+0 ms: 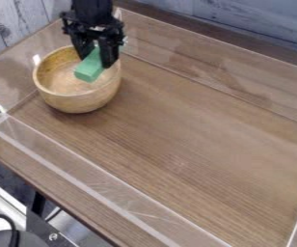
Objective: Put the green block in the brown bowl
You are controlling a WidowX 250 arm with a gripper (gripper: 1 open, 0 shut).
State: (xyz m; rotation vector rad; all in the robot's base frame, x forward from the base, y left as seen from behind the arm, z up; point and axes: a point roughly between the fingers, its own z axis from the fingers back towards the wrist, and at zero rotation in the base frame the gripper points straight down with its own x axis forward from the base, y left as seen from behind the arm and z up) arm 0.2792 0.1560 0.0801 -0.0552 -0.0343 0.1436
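Camera view: gripper (94, 60) pinching the green block (91, 69), which hangs tilted over the brown bowl (76, 95), above its paler inside. Step in hand: carry is over, release not yet done. Next move: probably spread the jaws, drop block inside.

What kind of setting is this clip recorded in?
Probably a lab or test bench, not a home. A wooden table fenced by clear plastic walls holds only a brown bowl, with the gripper carrying a green block above it.
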